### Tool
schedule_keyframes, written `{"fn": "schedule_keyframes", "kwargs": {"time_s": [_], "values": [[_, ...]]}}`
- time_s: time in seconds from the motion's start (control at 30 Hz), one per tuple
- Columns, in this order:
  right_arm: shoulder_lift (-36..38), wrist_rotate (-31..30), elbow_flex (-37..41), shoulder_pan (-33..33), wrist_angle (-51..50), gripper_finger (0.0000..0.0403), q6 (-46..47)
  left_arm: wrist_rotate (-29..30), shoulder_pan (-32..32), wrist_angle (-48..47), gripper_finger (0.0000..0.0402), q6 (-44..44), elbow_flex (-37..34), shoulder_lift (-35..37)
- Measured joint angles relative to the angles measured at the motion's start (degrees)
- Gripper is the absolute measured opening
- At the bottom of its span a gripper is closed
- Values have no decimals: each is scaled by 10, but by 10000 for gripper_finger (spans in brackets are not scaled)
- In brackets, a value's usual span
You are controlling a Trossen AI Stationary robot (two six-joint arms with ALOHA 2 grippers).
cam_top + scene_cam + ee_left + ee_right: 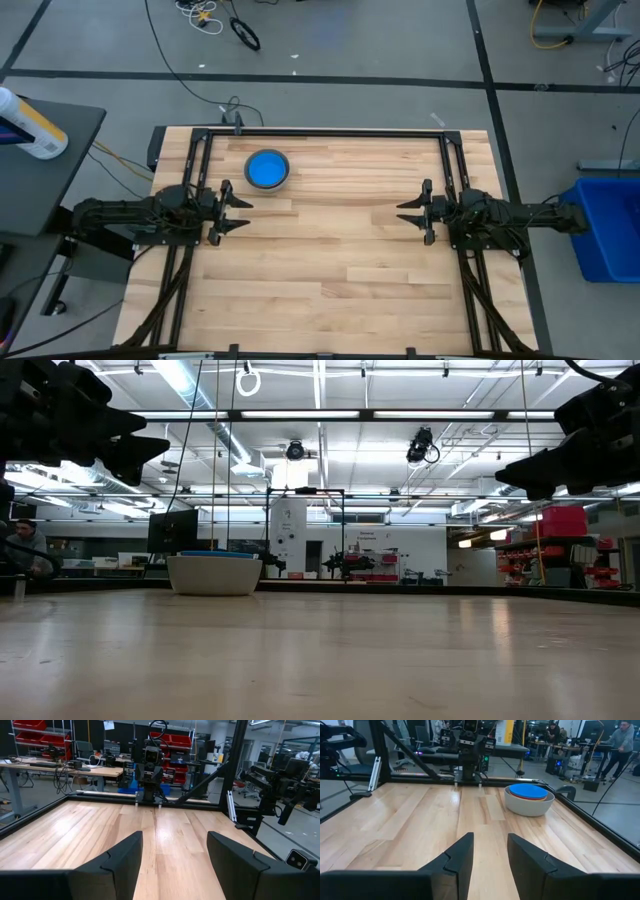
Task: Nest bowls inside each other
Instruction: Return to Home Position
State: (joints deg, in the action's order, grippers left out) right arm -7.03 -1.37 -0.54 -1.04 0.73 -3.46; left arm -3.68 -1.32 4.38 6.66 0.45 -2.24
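The bowls stand nested in one stack (267, 169) on the far left part of the table, resting on the base of the grey outer bowl (527, 807). A red rim and a light blue bowl (527, 790) show inside it. The low view shows the stack (214, 573) from the side. My left gripper (245, 214) hovers level near the table's left edge, nearer than the stack, about half open with nothing between its fingers (175, 855). My right gripper (400, 214) hovers level at the right side, open with a narrower gap (490, 852), also with nothing in it.
A black metal frame (320, 132) runs along the table's far edge and sides. Off the table stand a blue bin (605, 230) on the right and a dark side table with a white bottle (30, 125) on the left. People show in the room behind.
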Motion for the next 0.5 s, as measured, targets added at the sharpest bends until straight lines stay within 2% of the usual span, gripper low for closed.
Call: {"fn": "schedule_keyframes", "kwargs": {"time_s": [0.5], "values": [[0, 0, 0, 0, 0, 134, 0, 0, 0, 0, 231, 0, 0, 0]]}}
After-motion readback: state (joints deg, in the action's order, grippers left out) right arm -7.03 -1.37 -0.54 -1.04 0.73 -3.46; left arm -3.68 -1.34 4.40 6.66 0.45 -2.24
